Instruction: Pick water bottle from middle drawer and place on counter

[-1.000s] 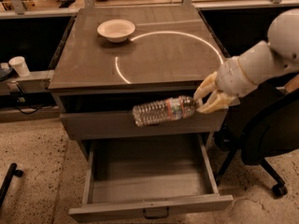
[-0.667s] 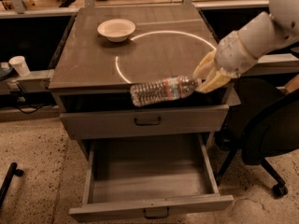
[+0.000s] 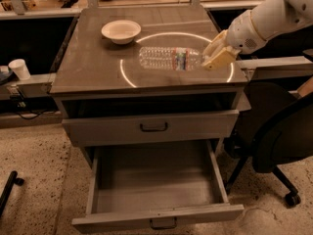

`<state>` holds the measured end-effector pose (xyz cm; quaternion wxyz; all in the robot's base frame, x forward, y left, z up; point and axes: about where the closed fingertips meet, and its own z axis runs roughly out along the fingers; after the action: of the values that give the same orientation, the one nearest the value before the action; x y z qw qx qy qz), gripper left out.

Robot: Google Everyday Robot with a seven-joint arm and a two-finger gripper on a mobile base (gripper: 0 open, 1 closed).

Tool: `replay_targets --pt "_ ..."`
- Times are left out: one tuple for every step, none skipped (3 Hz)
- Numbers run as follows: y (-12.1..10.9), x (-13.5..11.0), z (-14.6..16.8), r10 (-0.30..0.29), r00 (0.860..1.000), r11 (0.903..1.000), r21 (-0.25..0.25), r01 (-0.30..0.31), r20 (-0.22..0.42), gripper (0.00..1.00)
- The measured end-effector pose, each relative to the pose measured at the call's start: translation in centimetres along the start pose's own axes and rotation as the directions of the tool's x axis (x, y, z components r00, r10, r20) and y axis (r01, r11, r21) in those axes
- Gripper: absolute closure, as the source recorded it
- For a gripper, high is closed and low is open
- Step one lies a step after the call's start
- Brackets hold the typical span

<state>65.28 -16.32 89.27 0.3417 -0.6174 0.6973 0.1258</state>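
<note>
End effector [image 3: 209,59] grips water bottle [image 3: 166,58] sideways over the counter [image 3: 88,67].

Over worktop [image 3: 88,70] centre: water bottle [image 3: 168,58], horizontal; gripper [image 3: 209,61] holding its right end; bowl [image 3: 121,31] behind-left; middle drawer [image 3: 156,192] open below, in front.

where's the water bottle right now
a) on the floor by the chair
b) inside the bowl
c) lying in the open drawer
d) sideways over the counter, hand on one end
d: the water bottle lies sideways over the counter, inside the ring of light, with the hand shut on its right end; the middle drawer stands open below, without it.
</note>
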Motion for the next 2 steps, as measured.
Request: replay_targets --pt "-2.1 1.4 1.7 0.151 0.988 0.9854 0.078 -0.151 0.005 1.00" --pt "-3.1 3.2 4.5 0.278 0.960 0.9492 0.158 -0.272 -0.018 0.77"
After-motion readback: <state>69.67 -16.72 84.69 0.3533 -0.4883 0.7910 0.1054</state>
